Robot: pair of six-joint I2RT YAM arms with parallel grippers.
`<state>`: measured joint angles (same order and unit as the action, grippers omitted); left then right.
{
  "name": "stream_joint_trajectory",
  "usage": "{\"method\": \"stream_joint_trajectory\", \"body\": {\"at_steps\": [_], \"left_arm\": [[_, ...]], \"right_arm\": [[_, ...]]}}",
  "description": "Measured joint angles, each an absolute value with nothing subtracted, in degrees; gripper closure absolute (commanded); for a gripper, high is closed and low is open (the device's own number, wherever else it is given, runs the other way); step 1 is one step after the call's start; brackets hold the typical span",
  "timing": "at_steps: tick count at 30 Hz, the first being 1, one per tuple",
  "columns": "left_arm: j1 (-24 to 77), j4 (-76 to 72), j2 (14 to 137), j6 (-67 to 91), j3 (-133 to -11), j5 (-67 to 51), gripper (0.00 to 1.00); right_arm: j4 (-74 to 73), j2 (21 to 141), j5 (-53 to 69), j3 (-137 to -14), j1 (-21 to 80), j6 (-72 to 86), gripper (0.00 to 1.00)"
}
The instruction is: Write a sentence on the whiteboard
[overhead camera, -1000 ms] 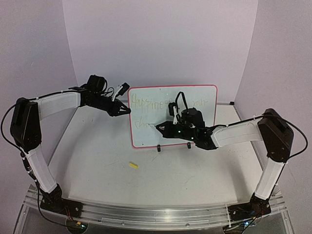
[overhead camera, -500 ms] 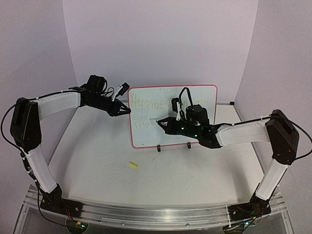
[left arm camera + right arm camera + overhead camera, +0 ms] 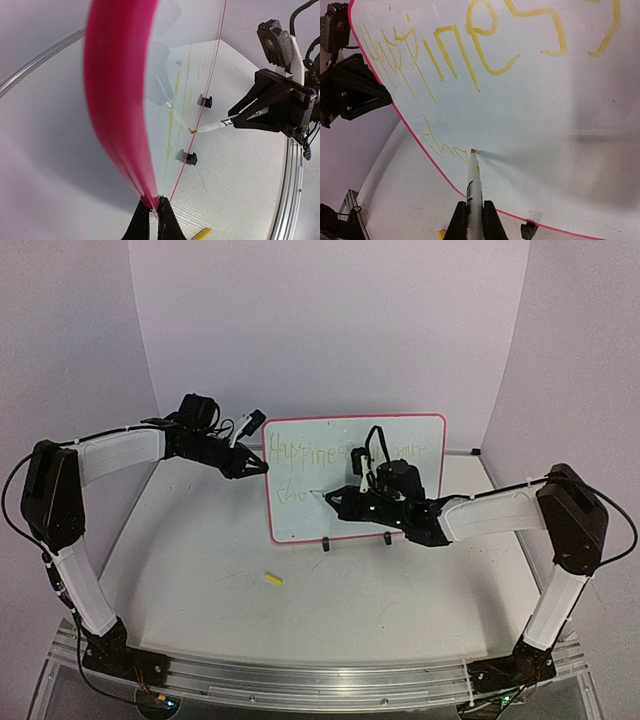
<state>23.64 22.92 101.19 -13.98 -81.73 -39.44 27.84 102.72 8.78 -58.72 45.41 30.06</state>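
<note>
The whiteboard (image 3: 330, 520) stands upright on two black clip feet at the table's middle back. The sentence (image 3: 300, 452) shows as yellow words, "Happiness" on top and "cho" below (image 3: 440, 147). My left gripper (image 3: 262, 466) is shut on the whiteboard's left pink edge (image 3: 120, 125). My right gripper (image 3: 338, 500) is shut on a white marker (image 3: 474, 185), whose orange tip touches the board just right of the lower letters. The marker also shows in the left wrist view (image 3: 212, 127). My right arm hides part of the upper line.
A yellow marker cap (image 3: 272, 580) lies on the table in front of the board, also in the left wrist view (image 3: 202, 233). The two black clip feet (image 3: 325, 545) hold the board's lower edge. Purple walls enclose the table.
My right gripper with the marker has shifted along the lower line of writing, and the lower word has grown. The left arm and the board have not moved.
</note>
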Motion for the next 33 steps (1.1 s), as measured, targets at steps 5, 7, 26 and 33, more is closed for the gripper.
{"method": "stream_joint_trajectory", "body": {"at_steps": [5,7,26,33], "left_arm": [[23.6,22.9,101.2,-14.0,-81.7,-39.4,1.0],[23.6,22.9,101.2,-14.0,-81.7,-39.4,1.0],[23.6,22.9,101.2,-14.0,-81.7,-39.4,1.0],[23.6,22.9,101.2,-14.0,-81.7,-39.4,1.0]], "right_arm": [[27.8,102.8,8.4,-58.8,45.4,30.1,1.0],[27.8,102.9,8.4,-58.8,45.4,30.2,1.0],[27.8,103.1,8.6,-58.4,45.4,31.7,1.0],[27.6,103.5,8.6,-57.5,45.6,32.0,1.0]]}}
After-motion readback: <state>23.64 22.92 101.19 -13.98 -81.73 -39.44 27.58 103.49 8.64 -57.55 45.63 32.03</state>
